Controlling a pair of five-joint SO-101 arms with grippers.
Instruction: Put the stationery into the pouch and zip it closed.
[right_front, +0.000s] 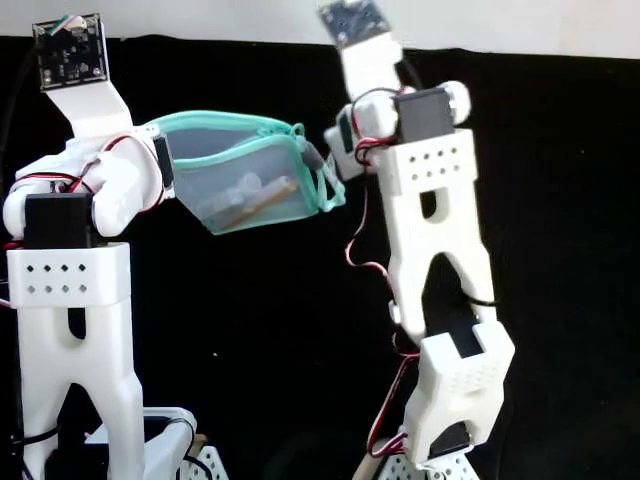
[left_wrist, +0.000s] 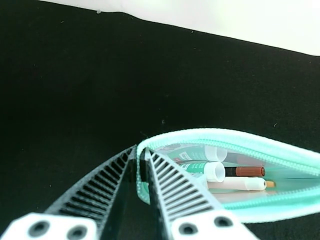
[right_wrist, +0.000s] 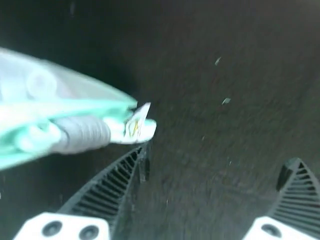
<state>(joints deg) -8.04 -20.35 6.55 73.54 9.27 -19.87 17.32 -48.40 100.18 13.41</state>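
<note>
Teal pouch (right_front: 245, 180) held up at 1 end over the black table (right_front: 250, 330), mouth unzipped.
Its rim is pinched tight by the left gripper (left_wrist: 140, 155); stationery (left_wrist: 235, 177) is seen lying inside. The right gripper (right_wrist: 220, 157) is spread wide, nothing grasped, with the pouch's other end just beside 1 finger.

Bright even light; white arm (right_front: 455, 185) glares, nearly washed out; black cloth (right_front: 250, 330) swallows shadows.
</note>
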